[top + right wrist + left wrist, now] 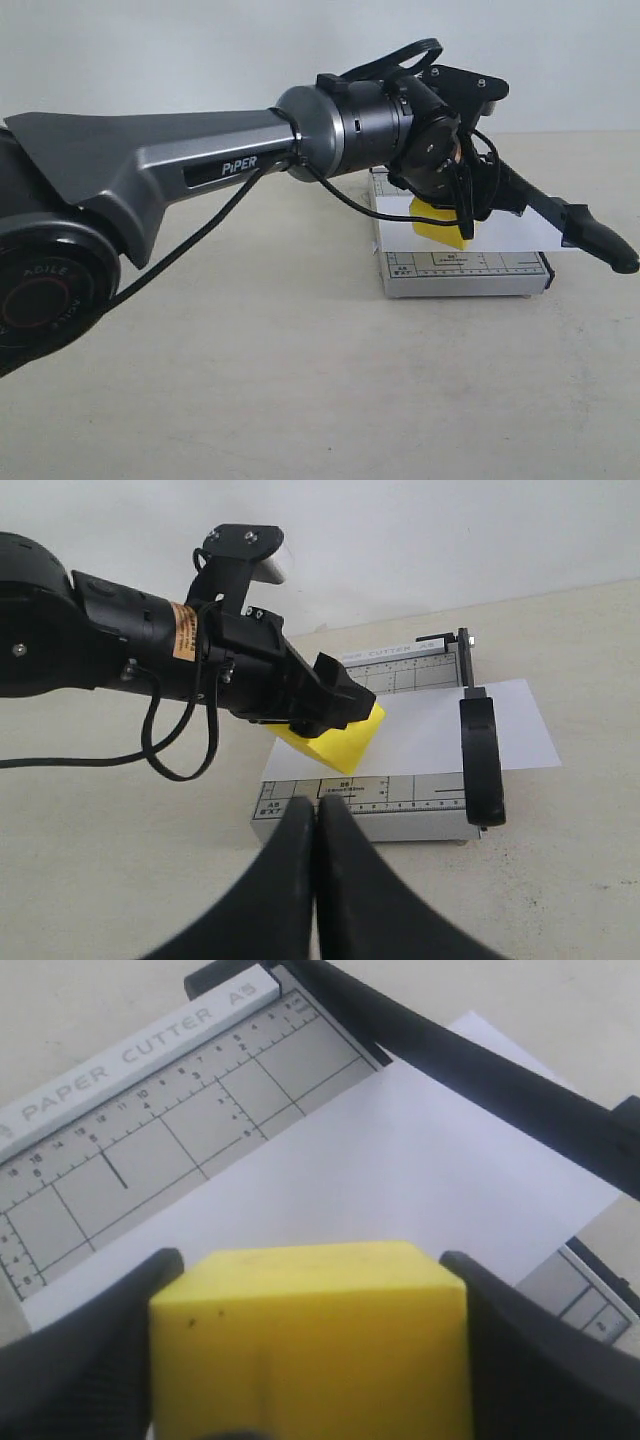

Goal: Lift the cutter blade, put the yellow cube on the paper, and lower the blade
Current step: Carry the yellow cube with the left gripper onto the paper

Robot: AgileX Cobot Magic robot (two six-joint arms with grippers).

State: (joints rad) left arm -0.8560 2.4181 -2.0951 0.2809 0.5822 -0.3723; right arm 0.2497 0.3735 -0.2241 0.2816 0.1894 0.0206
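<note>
My left gripper [462, 222] is shut on the yellow cube [438, 229] and holds it tilted, low over the left part of the paper [515, 233]. In the left wrist view the cube [310, 1345] fills the gap between both fingers [545, 1355], with the white paper [400, 1170] beyond it. The paper lies on the grey cutter base [465, 273]. The cutter blade [598, 238] is lifted off the base, its thick handle reaching out to the right. My right gripper [316, 815] is shut and empty, back from the front of the cutter base [400, 818].
The cutter stands on a plain beige tabletop [300, 380] in front of a white wall. My left arm [200, 165] stretches in from the left, with a black cable [350, 205] hanging under its wrist.
</note>
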